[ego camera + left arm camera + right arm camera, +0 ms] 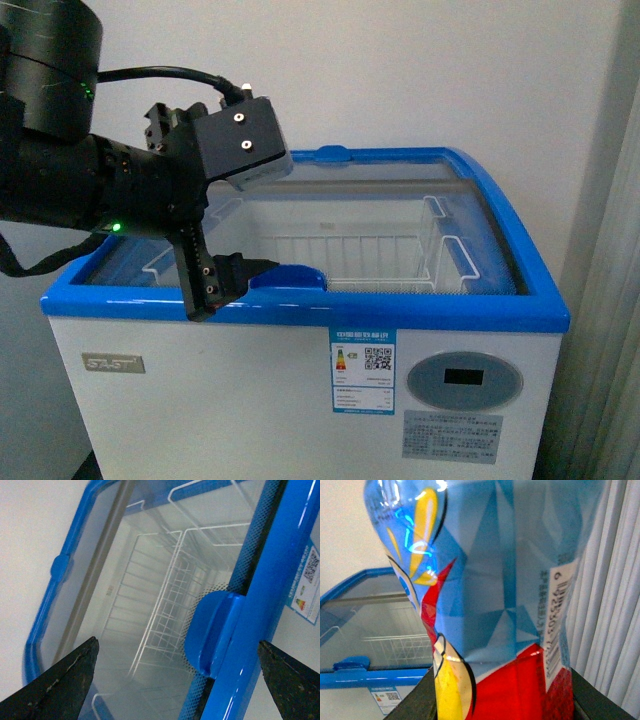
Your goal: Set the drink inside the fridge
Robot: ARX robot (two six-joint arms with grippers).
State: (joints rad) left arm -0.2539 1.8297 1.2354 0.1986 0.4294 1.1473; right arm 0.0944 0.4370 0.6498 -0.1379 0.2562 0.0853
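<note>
Jaws of the right gripper (502, 702) are closed on the drink (495, 580), held outside the fridge (400, 312), off its front; it is likely light, thin-walled and slick at the glossy label (470, 555), so grip the mid-body firmly without crushing; left gripper (177, 647) jaws stand wide, empty, astride the fridge's lid handle (215, 630).

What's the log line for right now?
left gripper: open, poised at lid handle | right gripper: shut on drink | fridge: glass lid looks closed | drink not yet inside
</note>
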